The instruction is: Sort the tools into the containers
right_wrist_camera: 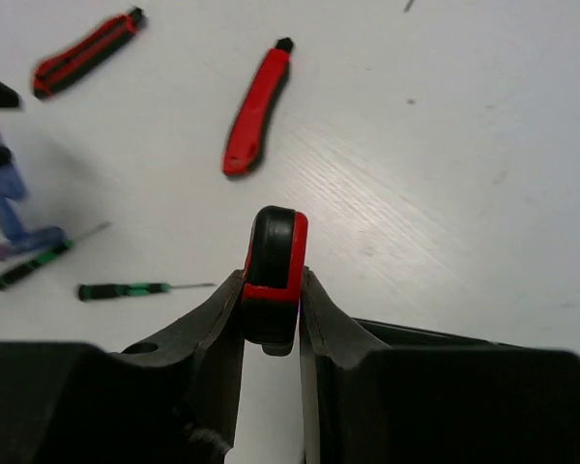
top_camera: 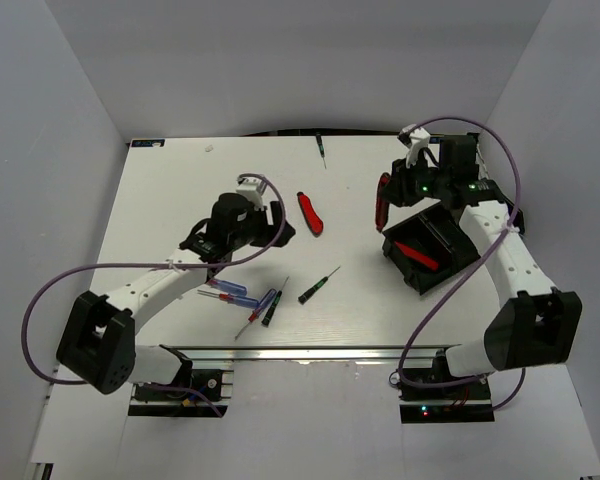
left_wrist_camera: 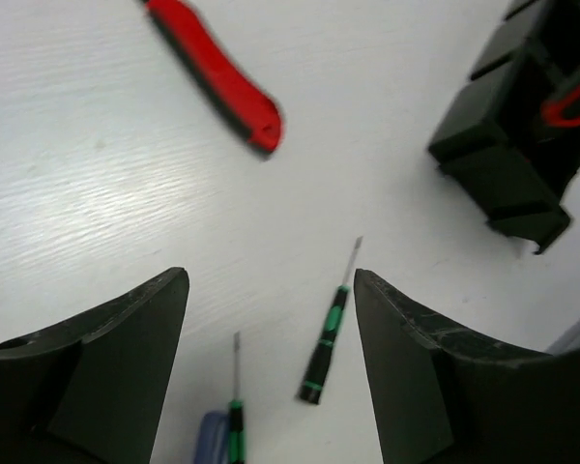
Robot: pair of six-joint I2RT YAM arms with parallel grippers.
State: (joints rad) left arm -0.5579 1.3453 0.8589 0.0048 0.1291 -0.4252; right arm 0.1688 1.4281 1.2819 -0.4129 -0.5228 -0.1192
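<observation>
Clamped one red-and-black knife (right_wrist_camera: 275,242) between the fingers of the right gripper (right_wrist_camera: 272,304), just beside the black bin (top_camera: 425,275) with a second knife (top_camera: 417,256) inside. Hovered with the left gripper (left_wrist_camera: 271,285) spread wide and empty over a black-green screwdriver (left_wrist_camera: 325,338). Worked on a white, faintly grained table (top_camera: 170,190), strewn with a third knife (top_camera: 310,213) and more screwdrivers (top_camera: 272,305), boxed in by plain pale walls (top_camera: 50,150).
</observation>
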